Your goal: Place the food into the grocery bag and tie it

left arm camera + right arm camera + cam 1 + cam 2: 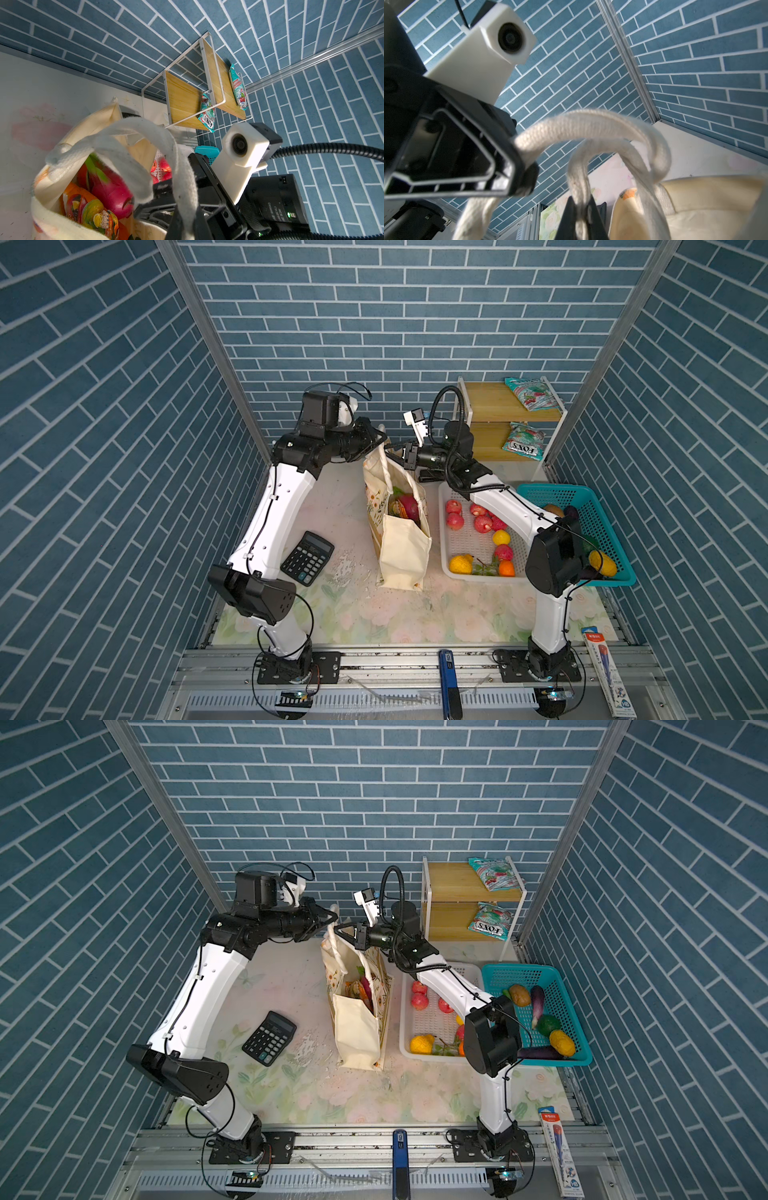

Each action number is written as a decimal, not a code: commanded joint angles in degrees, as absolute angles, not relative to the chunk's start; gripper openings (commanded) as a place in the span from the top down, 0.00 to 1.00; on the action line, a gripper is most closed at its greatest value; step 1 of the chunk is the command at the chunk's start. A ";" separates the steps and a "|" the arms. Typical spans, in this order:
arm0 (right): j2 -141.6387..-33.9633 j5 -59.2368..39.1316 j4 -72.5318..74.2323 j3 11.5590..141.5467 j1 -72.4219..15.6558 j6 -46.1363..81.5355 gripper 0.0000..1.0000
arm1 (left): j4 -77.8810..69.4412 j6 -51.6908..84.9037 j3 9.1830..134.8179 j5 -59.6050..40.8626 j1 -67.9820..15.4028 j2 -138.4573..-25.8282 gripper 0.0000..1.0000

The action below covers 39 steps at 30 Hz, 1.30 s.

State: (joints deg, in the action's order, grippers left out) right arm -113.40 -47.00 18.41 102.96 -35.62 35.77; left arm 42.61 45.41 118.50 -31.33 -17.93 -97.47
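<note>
Plainly cream grocery bag (405, 549), rope handles (591, 121) crossed, tight in left tool (523, 167) and right tool (580, 215).

The teal packet (523, 443) on the lower shelf (486, 439) read "FOXS", upside down. The pencil box (611, 672) at the lower right said "HB".

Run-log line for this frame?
phase: tying | left gripper: shut on rope handle | right gripper: shut on second rope handle | grocery bag: upright, dragon fruit inside

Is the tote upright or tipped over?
Upright. The grocery bag stands on its base in both top views, mouth facing up, dragon fruit showing inside.
</note>
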 commanded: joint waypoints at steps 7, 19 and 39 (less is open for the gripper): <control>-118.77 -41.58 28.28 109.52 -35.87 36.30 1.00 | 44.32 46.44 116.98 -35.04 -19.78 -95.47 0.96; -120.15 -39.55 32.20 111.72 -35.51 37.14 1.00 | 45.08 48.61 116.50 -36.30 -18.02 -92.24 0.38; -112.30 -42.75 36.66 98.49 -35.42 37.73 1.00 | 9.57 73.47 95.80 -36.25 -10.72 -89.97 0.61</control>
State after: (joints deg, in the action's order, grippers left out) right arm -116.36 -40.97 33.10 99.53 -35.51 37.58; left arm 17.39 70.04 95.77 -34.92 -10.22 -89.76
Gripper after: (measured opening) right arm 0.103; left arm 0.395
